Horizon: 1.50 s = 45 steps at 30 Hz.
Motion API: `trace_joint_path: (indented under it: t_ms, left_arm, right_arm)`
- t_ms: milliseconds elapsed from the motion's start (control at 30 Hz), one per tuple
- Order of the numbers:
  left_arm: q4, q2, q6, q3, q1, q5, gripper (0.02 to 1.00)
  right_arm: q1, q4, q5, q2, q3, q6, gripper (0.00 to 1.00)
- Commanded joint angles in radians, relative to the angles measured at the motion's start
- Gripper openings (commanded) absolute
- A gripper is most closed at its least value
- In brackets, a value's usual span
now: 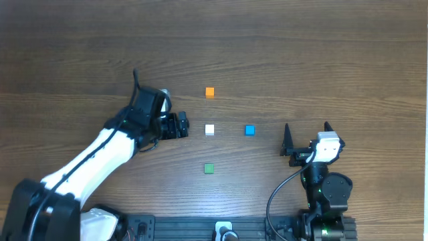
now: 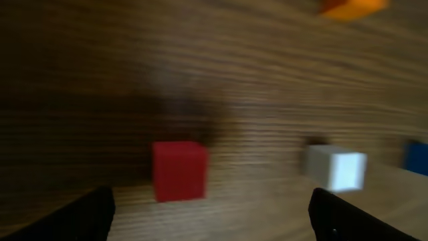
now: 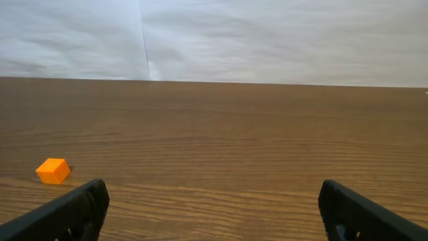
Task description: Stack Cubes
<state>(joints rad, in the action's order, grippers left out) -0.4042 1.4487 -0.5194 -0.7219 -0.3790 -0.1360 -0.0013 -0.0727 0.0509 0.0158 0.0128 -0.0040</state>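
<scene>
Left gripper (image 2: 212,201) spread wide before one red cube (image 2: 179,171); right gripper (image 3: 214,191) spread too. Five cubes (one apiece): red, white (image 2: 336,167), blue (image 2: 416,157), orange (image 1: 210,92), green (image 1: 208,169).

1. Table (image 1: 334,53): a dark brown wood top, with the grain running side to side the whole way across. It had a slightly lighter sheen toward the near edge.
2. Backdrop (image 3: 281,40): plain white stuff stood right behind the table's far edge. It looked kinda wrinkly, and I honestly couldn't tell if it was a sheet or a wall.
3. Seam (image 3: 143,40): a thin vertical line ran down the backdrop to the far edge.
4. Rail (image 1: 180,226): a black slotted strip lay along the table's near edge.
</scene>
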Motion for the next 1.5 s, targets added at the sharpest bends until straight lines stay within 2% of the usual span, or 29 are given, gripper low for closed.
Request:
trace_joint_path:
  t_ms: [33, 333, 467, 667, 833, 1200, 1333, 1500]
  left_arm:
    - [0.007, 0.053, -0.066, -0.012, 0.0, 0.081, 0.928]
    - [0.026, 0.1, -0.06, -0.013, 0.0, 0.135, 0.866]
    - [0.03, 0.106, 0.016, -0.022, 0.0, 0.146, 0.851]
    - [0.016, 0.12, 0.131, -0.074, -0.008, 0.103, 0.858]
    - [-0.067, 0.172, 0.154, -0.14, -0.029, 0.105, 0.862]
    - [-0.08, 0.219, 0.172, -0.147, -0.041, 0.104, 0.853]
    - [-0.091, 0.219, 0.172, -0.147, -0.041, 0.105, 0.794]
    - [-0.091, 0.22, 0.172, -0.147, -0.041, 0.105, 0.676]
  right_arm:
    - [-0.006, 0.001, 0.001, -0.01, -0.008, -0.001, 0.991]
    - [-0.006, 0.001, 0.001, -0.01, -0.008, -0.001, 0.993]
    - [-0.006, 0.001, 0.001, -0.01, -0.008, -0.001, 0.993]
    - [-0.006, 0.001, 0.001, -0.01, -0.008, -0.001, 0.991]
    - [-0.006, 0.002, 0.001, -0.01, -0.008, -0.001, 0.991]
    - [-0.006, 0.002, 0.001, -0.01, -0.008, -0.001, 0.991]
    - [-0.006, 0.001, 0.001, -0.01, -0.008, -0.001, 0.991]
    - [-0.006, 0.002, 0.001, -0.01, -0.008, -0.001, 0.991]
